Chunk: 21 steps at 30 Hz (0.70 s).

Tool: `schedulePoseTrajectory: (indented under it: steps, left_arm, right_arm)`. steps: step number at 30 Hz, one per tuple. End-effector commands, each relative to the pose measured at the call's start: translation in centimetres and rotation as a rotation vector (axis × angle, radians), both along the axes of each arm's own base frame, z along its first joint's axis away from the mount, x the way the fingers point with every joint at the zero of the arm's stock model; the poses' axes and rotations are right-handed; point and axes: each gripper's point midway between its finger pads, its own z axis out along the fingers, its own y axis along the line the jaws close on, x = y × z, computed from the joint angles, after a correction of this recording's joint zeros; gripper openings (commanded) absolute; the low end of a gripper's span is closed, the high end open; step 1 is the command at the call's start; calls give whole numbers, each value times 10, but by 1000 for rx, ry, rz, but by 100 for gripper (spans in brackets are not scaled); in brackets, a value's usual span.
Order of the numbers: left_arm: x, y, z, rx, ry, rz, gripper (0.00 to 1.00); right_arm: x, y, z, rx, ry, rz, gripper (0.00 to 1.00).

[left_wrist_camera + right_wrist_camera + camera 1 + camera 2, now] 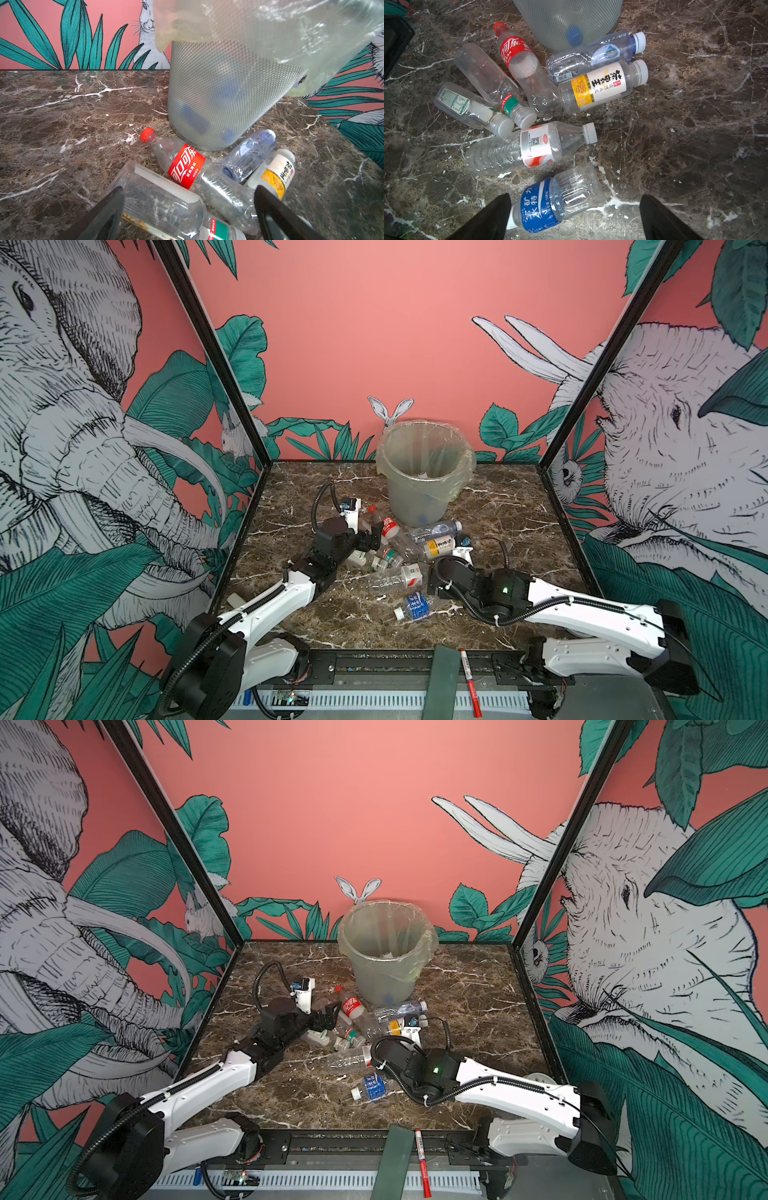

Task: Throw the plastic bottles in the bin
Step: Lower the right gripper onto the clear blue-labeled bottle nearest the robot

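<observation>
The bin (424,472) (386,952) stands at the back middle, lined with a clear bag; blue shapes show through its wall (218,99). Several plastic bottles lie in a heap before it: a red-labelled one (185,166) (515,49), a blue-tinted one (249,153), a yellow-labelled one (600,87) and a white-and-red-labelled one (533,145). My left gripper (189,188) (370,539) is open, one finger on either side of a clear bottle with a green-and-red neck label (162,201). My right gripper (575,196) is open above a blue-labelled bottle (550,203) (415,605).
A clear bottle with a green-and-white label (467,106) lies at the heap's edge. A red-and-white marker pen (469,684) and a green strap (444,680) rest on the front rail. Printed walls close in the marble table (519,531) on three sides.
</observation>
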Motion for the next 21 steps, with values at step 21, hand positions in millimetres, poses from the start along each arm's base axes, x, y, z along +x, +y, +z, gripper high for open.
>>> schedulePoseTrajectory:
  steps: [21]
  left_arm:
    - [-2,6,6,-15,-26,22,98]
  right_arm:
    - [-37,40,-64,143,229,-224,99]
